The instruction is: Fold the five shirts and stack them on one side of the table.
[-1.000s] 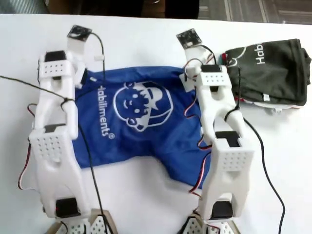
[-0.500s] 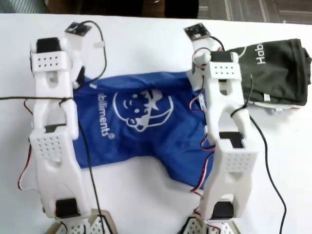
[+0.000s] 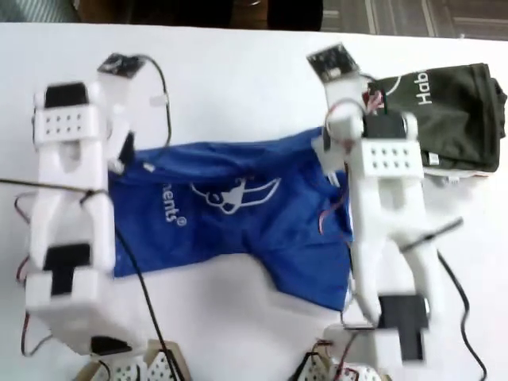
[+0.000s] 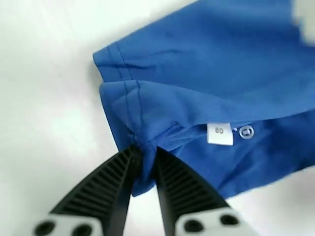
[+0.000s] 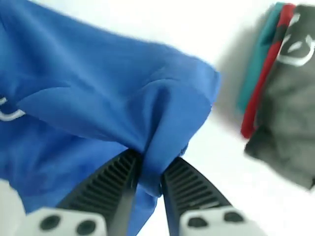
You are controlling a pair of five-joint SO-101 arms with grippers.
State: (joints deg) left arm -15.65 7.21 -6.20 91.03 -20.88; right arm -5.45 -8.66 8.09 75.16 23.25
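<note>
Your left gripper is closed almost fully, pinching a hemmed corner of the blue shirt between its fingertips. Your right gripper is closed likewise on a bunched fold at the shirt's opposite far corner. Both grips look shallow, with only a little cloth between the jaws.

The shirt hangs between the two grippers with its far edge raised. Its near part lies on the table between the arms, and the white print is creased across the middle.

The stack of folded shirts sits at the table's right side, just beside the right gripper. It has a dark shirt on top, with red and teal edges showing beneath.

Assessment: the step in hand is a fold of the blue shirt, apparently far edge over near edge, and the stack suggests the task is well advanced.

Requirement for the next move: carry both corners towards yourself at equal height and pace. Lay the raised edge flat on the near part before you open either gripper. Uneven travel risks a skewed fold or a slipped corner.
</note>
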